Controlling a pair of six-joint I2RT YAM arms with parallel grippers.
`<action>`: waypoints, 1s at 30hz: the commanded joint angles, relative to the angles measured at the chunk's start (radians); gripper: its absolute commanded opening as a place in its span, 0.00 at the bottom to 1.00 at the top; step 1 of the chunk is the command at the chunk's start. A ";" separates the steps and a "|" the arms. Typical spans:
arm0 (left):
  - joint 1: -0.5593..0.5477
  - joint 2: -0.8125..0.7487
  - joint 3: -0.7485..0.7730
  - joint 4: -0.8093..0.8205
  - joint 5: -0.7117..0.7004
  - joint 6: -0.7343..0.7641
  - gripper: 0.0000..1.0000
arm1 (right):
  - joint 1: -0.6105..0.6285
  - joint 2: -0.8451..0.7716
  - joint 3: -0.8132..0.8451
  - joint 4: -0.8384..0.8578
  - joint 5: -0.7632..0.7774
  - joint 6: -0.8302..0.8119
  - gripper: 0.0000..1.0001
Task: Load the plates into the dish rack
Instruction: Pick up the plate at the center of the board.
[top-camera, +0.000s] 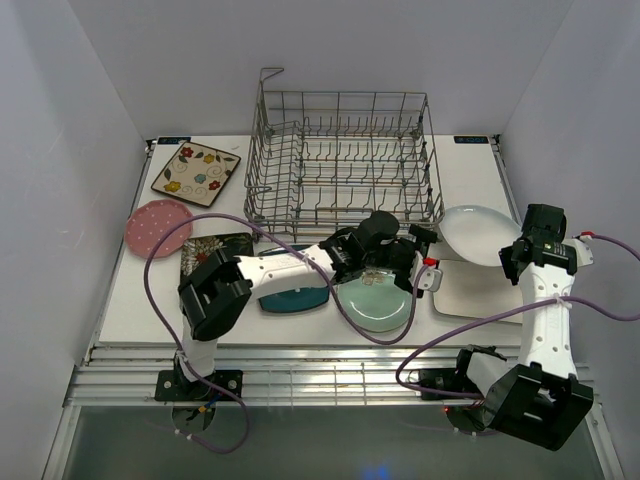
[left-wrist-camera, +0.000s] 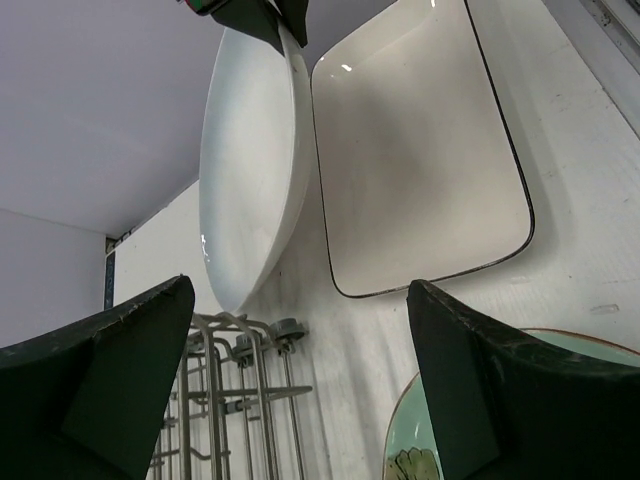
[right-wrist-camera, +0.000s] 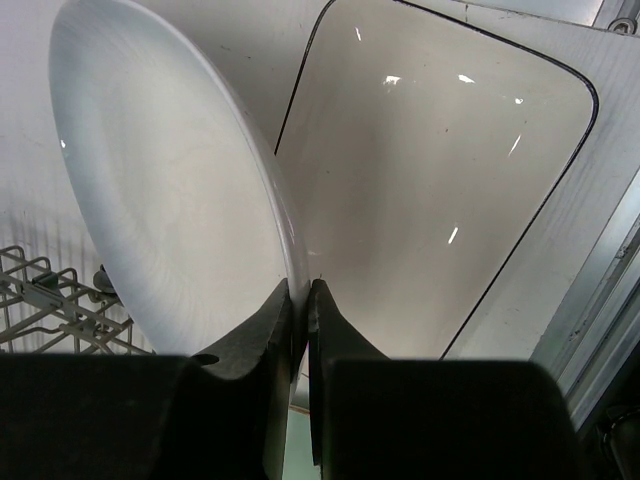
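Observation:
My right gripper (top-camera: 513, 257) (right-wrist-camera: 300, 287) is shut on the rim of the white oval plate (top-camera: 478, 232) (right-wrist-camera: 170, 180) and holds it tilted, just right of the grey wire dish rack (top-camera: 340, 160). The white rectangular plate (top-camera: 478, 293) (right-wrist-camera: 430, 170) lies flat beneath it. My left gripper (top-camera: 426, 264) (left-wrist-camera: 300, 290) is open and empty over the far right edge of the mint-green round plate (top-camera: 375, 302) (left-wrist-camera: 405, 450). The oval plate (left-wrist-camera: 245, 170), the rectangular plate (left-wrist-camera: 420, 150) and the rack's corner (left-wrist-camera: 225, 400) show in the left wrist view.
The rack holds no plates. The teal square plate (top-camera: 295, 297) lies under my left arm. The dark patterned square plate (top-camera: 212, 250), pink dotted round plate (top-camera: 158, 227) and cream floral square plate (top-camera: 196, 173) lie at the left. White walls enclose the table.

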 joint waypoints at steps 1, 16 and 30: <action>-0.007 0.035 0.077 0.012 0.078 0.032 0.98 | -0.002 -0.066 0.050 0.083 -0.006 0.013 0.08; -0.005 0.254 0.293 0.012 0.140 0.041 0.98 | -0.002 -0.106 0.050 0.090 -0.016 -0.055 0.08; -0.007 0.378 0.387 0.012 0.154 0.026 0.82 | 0.000 -0.106 0.021 0.140 -0.020 -0.114 0.08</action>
